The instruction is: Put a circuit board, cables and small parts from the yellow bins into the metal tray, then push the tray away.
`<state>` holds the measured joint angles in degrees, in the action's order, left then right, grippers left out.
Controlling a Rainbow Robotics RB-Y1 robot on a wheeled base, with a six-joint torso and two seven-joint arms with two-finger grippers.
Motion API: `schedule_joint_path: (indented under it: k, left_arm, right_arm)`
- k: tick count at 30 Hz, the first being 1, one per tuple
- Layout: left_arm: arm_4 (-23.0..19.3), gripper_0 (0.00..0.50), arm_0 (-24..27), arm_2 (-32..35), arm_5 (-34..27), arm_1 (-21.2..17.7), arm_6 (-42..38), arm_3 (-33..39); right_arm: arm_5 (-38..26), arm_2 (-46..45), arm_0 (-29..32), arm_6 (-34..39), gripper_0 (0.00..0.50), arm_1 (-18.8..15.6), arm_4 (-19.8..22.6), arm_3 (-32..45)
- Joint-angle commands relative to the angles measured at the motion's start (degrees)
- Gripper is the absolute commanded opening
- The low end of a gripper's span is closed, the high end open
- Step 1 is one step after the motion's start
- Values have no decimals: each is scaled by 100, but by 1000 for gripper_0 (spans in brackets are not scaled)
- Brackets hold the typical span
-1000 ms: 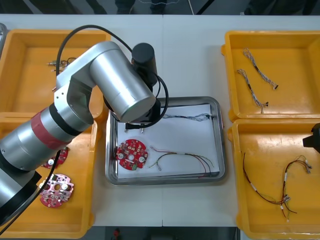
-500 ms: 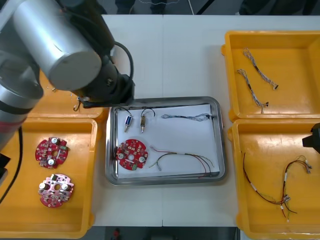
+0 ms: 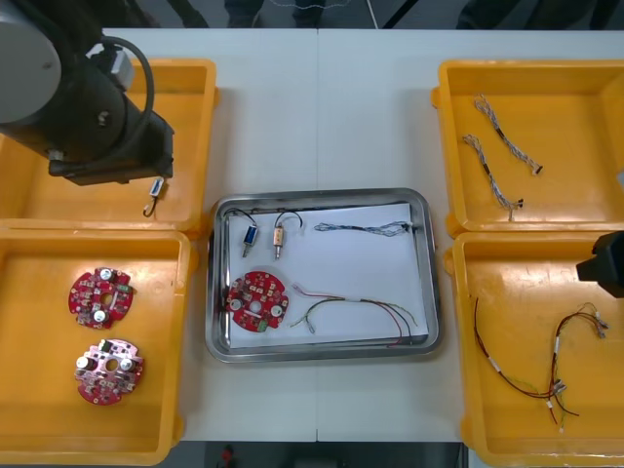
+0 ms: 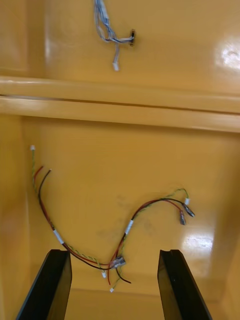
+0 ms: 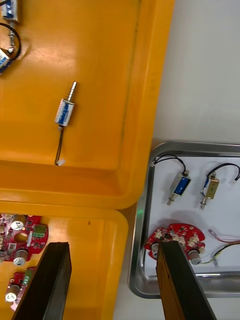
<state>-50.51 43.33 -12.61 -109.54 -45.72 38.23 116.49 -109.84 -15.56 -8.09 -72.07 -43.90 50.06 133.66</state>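
The metal tray (image 3: 429,292) holds a round red circuit board (image 3: 256,300), a blue and white cable (image 3: 366,229), a red and yellow cable (image 3: 356,312) and two small metal parts (image 3: 249,235) (image 3: 280,234). My left arm (image 3: 97,117) hangs over the far left yellow bin (image 3: 200,146). In the left wrist view the left gripper (image 5: 115,285) is open and holds nothing, above the seam between the left bins and the tray's rim (image 5: 141,225). Over the near right bin (image 3: 463,341) my right gripper (image 4: 112,287) stands open above a red and yellow cable (image 4: 125,232).
One small metal part (image 3: 156,195) lies in the far left bin near its front wall. Two red circuit boards (image 3: 99,295) (image 3: 110,370) sit in the near left bin. Two blue and white cables (image 3: 502,122) (image 3: 490,175) lie in the far right bin.
My left arm has drawn back from over the tray to the far left bin, uncovering two small metal parts lying in the tray. The right arm has barely moved.
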Motion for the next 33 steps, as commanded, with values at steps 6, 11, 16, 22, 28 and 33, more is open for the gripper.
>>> schedule_joint_path:
  k: [6, 11, 16, 22, 28, 33]
  left_arm:
    - [-64, 500, -853, 883, -46, -578, 1723, 172]
    - [-73, 500, -1222, 1270, -46, -692, 2153, 225]
    - [-55, 500, -1591, 1683, -46, -701, 2567, 286]
    - [-11, 500, -1846, 1894, -46, -763, 2857, 401]
    - [-11, 500, -2162, 2070, -46, -815, 2971, 577]
    - [-55, 500, -2408, 2166, -46, -921, 3024, 708]
  right_arm:
    - [-16, 1319, -1221, -18, 500, -233, 232, 178]
    - [-16, 2137, -1880, -26, 500, -207, 259, 169]
    - [-16, 3077, -2539, -35, 500, 4, 162, 160]
    - [-16, 4053, -3216, -106, 500, 566, -49, -121]
    - [-16, 4888, -3735, -299, 500, 1111, -137, -552]
    - [-16, 5450, -3928, -941, 500, 1366, -409, -719]
